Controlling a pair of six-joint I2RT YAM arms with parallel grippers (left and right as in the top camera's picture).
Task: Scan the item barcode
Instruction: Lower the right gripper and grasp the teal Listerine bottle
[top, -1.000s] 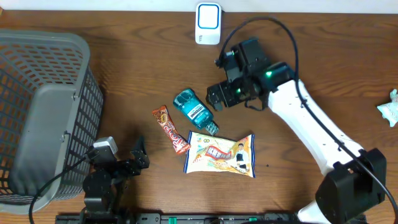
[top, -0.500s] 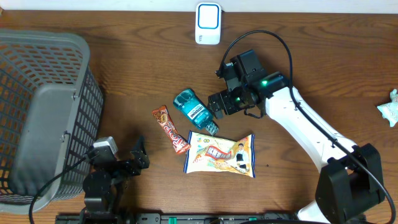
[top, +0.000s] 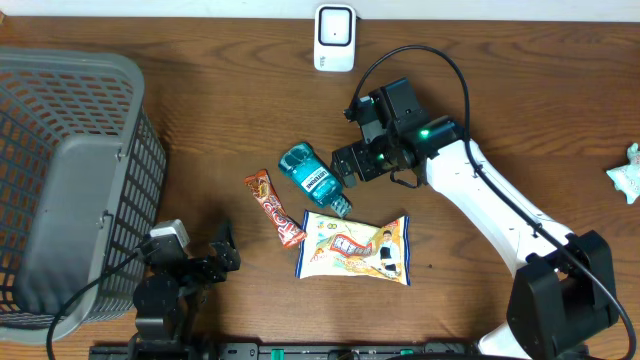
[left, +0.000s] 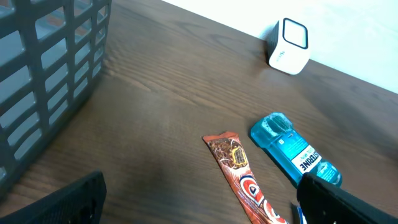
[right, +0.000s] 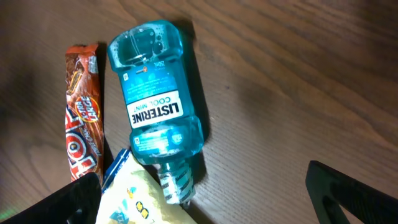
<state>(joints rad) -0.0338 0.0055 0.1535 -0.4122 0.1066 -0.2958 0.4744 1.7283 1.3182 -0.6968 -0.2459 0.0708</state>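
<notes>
A blue Listerine bottle (top: 313, 178) lies on its side mid-table, cap toward the snack bag (top: 355, 248). It also shows in the right wrist view, bottle (right: 155, 124), and in the left wrist view, bottle (left: 295, 152). A brown chocolate bar (top: 275, 208) lies to its left. The white scanner (top: 334, 38) stands at the far edge. My right gripper (top: 345, 163) hovers open just right of the bottle, nothing between its fingers; in the right wrist view the gripper (right: 214, 199) spans the bottle's cap end. My left gripper (top: 222, 250) rests open near the front edge, empty.
A grey mesh basket (top: 70, 180) fills the left side. A crumpled white wrapper (top: 625, 172) lies at the right edge. The snack bag's corner (right: 134, 199) touches the bottle's cap. Bare wood lies between the scanner (left: 289, 46) and the items.
My right gripper has dropped slightly, closer to the bottle, then held nearly still. The left arm and the items have not moved.
</notes>
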